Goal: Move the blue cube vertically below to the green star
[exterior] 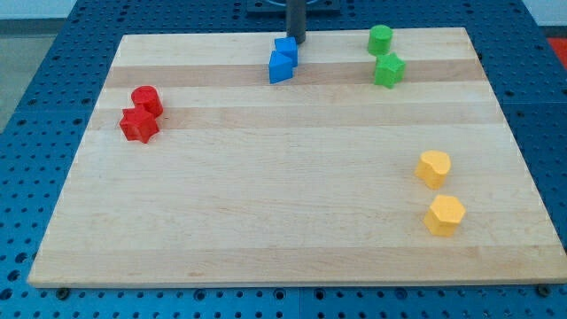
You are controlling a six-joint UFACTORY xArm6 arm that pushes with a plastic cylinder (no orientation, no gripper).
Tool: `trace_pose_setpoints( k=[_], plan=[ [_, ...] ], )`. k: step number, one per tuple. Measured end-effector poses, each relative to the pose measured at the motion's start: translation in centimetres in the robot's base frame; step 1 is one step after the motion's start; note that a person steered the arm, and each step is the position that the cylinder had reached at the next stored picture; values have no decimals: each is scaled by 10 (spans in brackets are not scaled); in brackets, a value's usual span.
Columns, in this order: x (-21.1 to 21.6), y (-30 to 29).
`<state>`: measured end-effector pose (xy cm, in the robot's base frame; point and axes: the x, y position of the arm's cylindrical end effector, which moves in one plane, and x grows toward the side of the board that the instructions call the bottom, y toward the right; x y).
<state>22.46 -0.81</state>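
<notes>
tip (296, 42) sits at far edge touching blue cube (286, 49); nothing grasped, bare rod. approach step; next push cube nearer.

A wooden board (292, 230) is laid on a blue perforated table (53, 53). Relative to the board, a red cylinder (147, 99) touching a red star (139, 125) is seen at its left edge, a green cylinder (380, 38) near its top edge, a second blue block (281, 67), shape unclear, also near the top, and two yellow blocks (434, 168) (445, 215) toward its lower right.
</notes>
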Motion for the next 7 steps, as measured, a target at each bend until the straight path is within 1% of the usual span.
trace_pose_setpoints(
  k=[1, 2, 3, 4, 5, 6, 7],
  plan=[
    [39, -23],
    [43, -42],
    [82, -42],
    [93, -54],
    [99, -105],
    [118, -111],
    [118, -59]
  ],
)
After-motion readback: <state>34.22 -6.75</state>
